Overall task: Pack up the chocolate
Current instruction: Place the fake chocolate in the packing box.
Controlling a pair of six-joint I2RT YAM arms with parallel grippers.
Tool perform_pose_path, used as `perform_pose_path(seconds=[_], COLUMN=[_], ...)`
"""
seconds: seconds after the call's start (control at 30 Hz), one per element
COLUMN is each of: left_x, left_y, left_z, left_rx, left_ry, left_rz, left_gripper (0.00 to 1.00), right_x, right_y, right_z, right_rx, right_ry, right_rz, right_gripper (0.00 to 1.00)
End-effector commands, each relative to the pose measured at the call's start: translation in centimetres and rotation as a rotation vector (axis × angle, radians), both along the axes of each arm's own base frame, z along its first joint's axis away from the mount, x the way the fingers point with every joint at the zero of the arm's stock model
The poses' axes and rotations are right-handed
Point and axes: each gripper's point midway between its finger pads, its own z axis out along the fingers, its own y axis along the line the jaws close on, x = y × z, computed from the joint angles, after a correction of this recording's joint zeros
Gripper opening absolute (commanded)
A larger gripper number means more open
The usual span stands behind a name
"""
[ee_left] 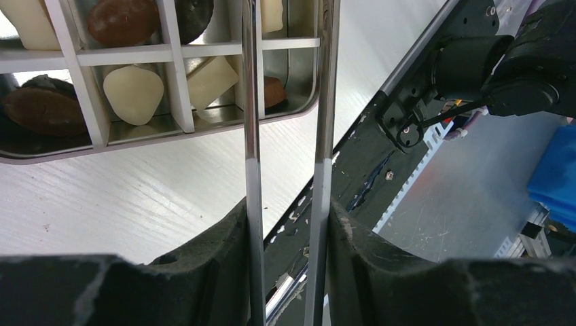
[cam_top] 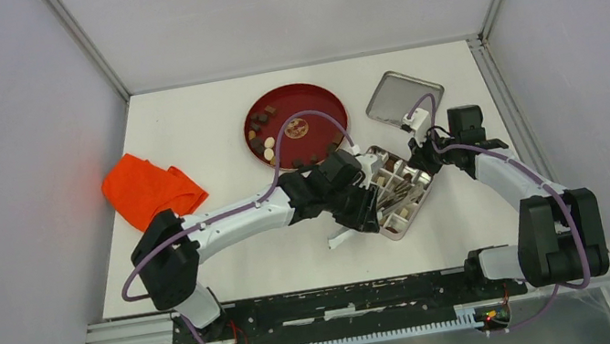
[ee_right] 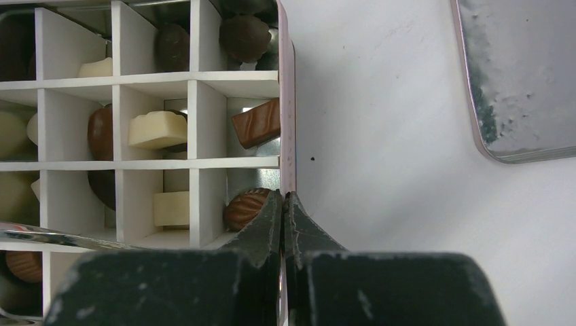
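Loose chocolate [cam_top: 263,137] lies on the left side of the red plate [cam_top: 309,102]. More chocolate [ee_right: 157,130] [ee_left: 133,92], dark, brown and cream, fills cells of a divided metal tin [cam_top: 418,205]. My left gripper [cam_top: 362,202] [ee_left: 289,231] hovers over the tin's near side, closing on metal tweezers [ee_left: 253,102]. The two tweezer arms stand apart and their tips run out of the left wrist view. My right gripper [cam_top: 422,158] [ee_right: 285,204] is shut on the tin's side wall [ee_right: 288,102], beside a ribbed brown piece [ee_right: 243,209].
The tin's lid [cam_top: 403,99] [ee_right: 523,75] lies upside down behind and to the right of the tin. An orange cloth [cam_top: 151,189] lies at the table's left. The black rail [ee_left: 367,170] runs along the near edge.
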Motion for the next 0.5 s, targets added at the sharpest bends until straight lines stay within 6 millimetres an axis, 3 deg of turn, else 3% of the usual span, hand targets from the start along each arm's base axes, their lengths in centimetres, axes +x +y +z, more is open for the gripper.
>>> perform_pose_path(seconds=[0.0, 0.3, 0.47], left_x=[0.9, 1.1, 1.0], left_y=[-1.0, -1.0, 0.2], left_z=[1.5, 5.9, 7.0], left_rx=[-0.033, -0.129, -0.127], left_ry=[-0.057, -0.104, -0.122], left_rz=[-0.013, 0.015, 0.034], left_gripper=[0.44, 0.38, 0.37], right_x=[1.3, 1.3, 1.3], right_y=[0.5, 0.5, 0.5], right_z=[2.6, 2.7, 2.6], right_rx=[0.033, 0.033, 0.033], right_ry=[-0.094, -0.095, -0.094], right_rz=[0.017, 0.017, 0.019], right_gripper=[0.0, 0.0, 0.0])
